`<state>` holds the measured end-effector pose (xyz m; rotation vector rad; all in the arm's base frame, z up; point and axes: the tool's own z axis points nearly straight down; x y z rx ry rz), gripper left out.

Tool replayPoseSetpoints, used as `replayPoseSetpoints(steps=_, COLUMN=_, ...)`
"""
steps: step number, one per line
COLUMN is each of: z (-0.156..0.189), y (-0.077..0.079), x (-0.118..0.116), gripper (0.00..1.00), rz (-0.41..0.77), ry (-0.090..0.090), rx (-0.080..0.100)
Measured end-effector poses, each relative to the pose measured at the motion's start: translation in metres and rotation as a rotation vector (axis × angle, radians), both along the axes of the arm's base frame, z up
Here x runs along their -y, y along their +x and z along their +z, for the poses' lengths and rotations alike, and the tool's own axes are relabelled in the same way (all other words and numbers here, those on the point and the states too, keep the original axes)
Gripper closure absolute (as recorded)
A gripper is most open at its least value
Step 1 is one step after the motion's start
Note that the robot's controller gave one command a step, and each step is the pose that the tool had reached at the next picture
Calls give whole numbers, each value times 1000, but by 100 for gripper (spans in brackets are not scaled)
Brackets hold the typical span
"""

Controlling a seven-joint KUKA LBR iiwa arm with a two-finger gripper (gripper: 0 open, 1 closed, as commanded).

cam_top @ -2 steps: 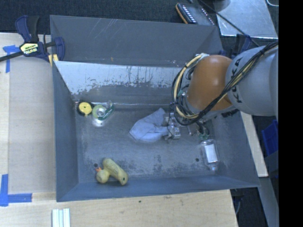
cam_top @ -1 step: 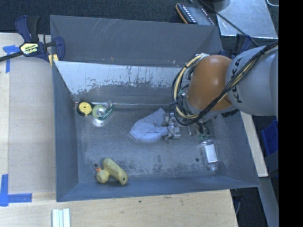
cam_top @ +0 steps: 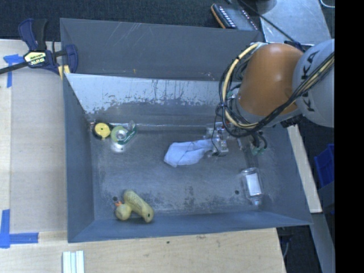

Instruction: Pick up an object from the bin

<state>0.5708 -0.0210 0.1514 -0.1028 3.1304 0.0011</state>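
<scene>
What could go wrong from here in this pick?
The gripper sits at the right edge of the crumpled light-blue cloth, not over its middle, so a grab may catch only a loose fold and slip. The small clear bottle lies close to the wrist and could be knocked.

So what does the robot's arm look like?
The arm is chunky and silvery grey, with KUKA lettering on its side. A big round orange-brown cover sits on its wrist, like a ball. Yellow and black cables loop around that cover. At the end is a small grey metal gripper.
</scene>
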Motion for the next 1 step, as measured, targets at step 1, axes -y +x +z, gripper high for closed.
replayPoseSetpoints(steps=1, z=88, y=22, x=2, gripper=100, rz=-64, ry=0, rx=16)
